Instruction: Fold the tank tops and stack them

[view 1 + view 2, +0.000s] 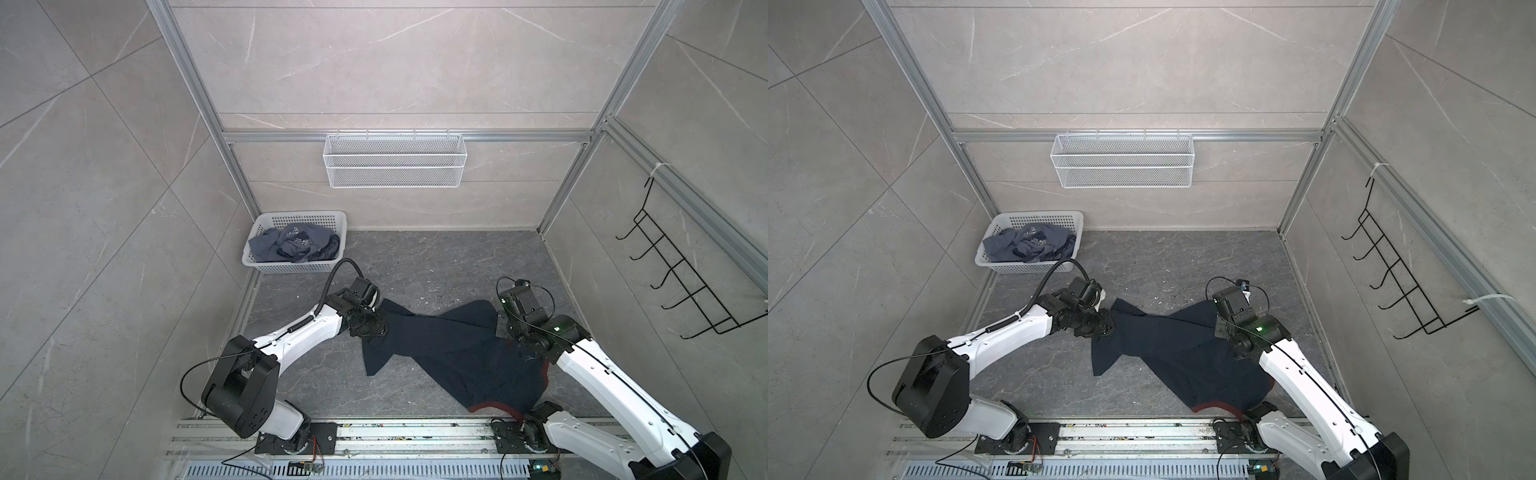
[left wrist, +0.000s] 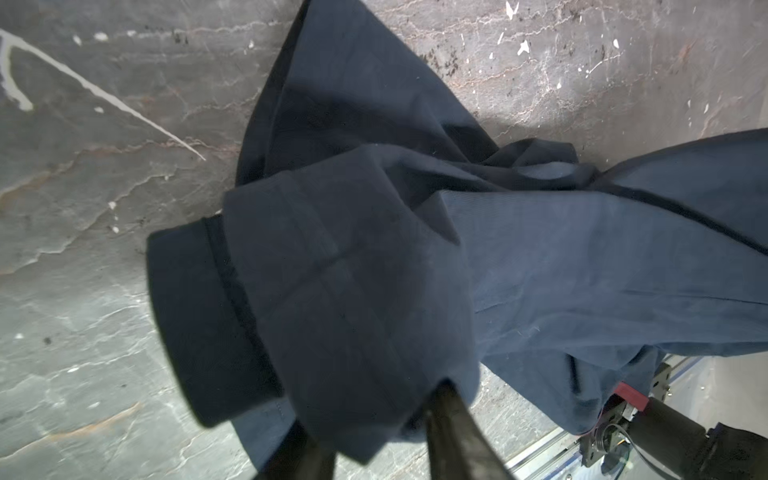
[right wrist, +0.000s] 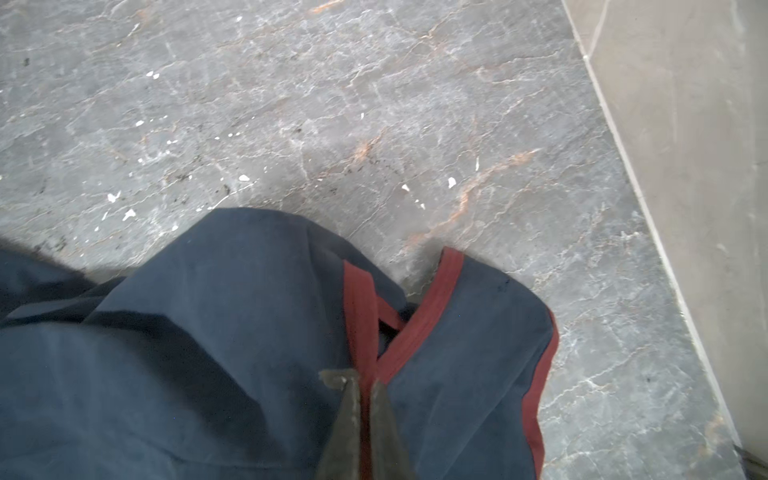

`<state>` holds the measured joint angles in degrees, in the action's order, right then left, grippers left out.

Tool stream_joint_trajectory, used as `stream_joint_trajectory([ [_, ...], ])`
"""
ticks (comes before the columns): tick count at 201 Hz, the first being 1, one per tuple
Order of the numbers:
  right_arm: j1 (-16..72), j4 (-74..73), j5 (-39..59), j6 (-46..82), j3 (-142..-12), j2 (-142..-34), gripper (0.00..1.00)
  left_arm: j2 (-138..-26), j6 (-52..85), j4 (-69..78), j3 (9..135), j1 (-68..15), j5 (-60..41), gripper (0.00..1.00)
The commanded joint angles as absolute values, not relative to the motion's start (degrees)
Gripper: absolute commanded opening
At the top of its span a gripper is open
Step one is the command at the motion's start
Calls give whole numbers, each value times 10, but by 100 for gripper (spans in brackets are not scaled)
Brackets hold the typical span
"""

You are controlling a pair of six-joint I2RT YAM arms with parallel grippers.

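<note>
White perforated basket (image 1: 291,267) on grey stone tabletop (image 1: 415,266), white mesh shelf (image 1: 395,166) on rear rail (image 1: 270,136), black hook rack (image 1: 683,266)

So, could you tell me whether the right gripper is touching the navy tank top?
Touching: the right wrist view shows the right gripper shut on the red trim of the navy tank top.

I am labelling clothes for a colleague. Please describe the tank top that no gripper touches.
In the floor's far left corner stands a white perforated basket. The tank top lies crumpled inside it, slate blue-grey with white lettering, unlike the navy red-trimmed top on the floor.
</note>
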<state>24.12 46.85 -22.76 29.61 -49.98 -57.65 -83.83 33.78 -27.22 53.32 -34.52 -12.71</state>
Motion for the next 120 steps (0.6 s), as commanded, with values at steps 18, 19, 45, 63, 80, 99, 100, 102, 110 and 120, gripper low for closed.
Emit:
stream_joint_trajectory([
  [18, 210, 462, -226, 304, -493, -597, 0, -777, 331, -227, 489, -346, -139, 48],
  [19, 209, 461, -224, 304, -493, -597, 0, -776, 331, -226, 488, -346, -139, 48],
  [45, 181, 441, -185, 298, -485, -610, 0, -767, 323, -170, 457, -342, -144, 54],
  [63, 162, 433, -168, 296, -483, -626, 0, -775, 328, -133, 450, -341, -170, 52],
  [80, 151, 424, -158, 294, -481, -639, 0, -784, 328, -112, 451, -341, -189, 50],
  [99, 137, 415, -155, 293, -481, -653, 0, -787, 324, -110, 450, -341, -188, 50],
  [100, 137, 414, -155, 293, -481, -655, 0, -787, 324, -110, 450, -341, -189, 50],
  [102, 135, 413, -154, 293, -482, -656, 0, -787, 323, -111, 450, -341, -189, 51],
  [110, 128, 411, -154, 293, -482, -665, 0, -787, 320, -115, 450, -341, -189, 56],
  [120, 119, 406, -149, 292, -485, -677, 0, -787, 316, -119, 449, -341, -190, 59],
])
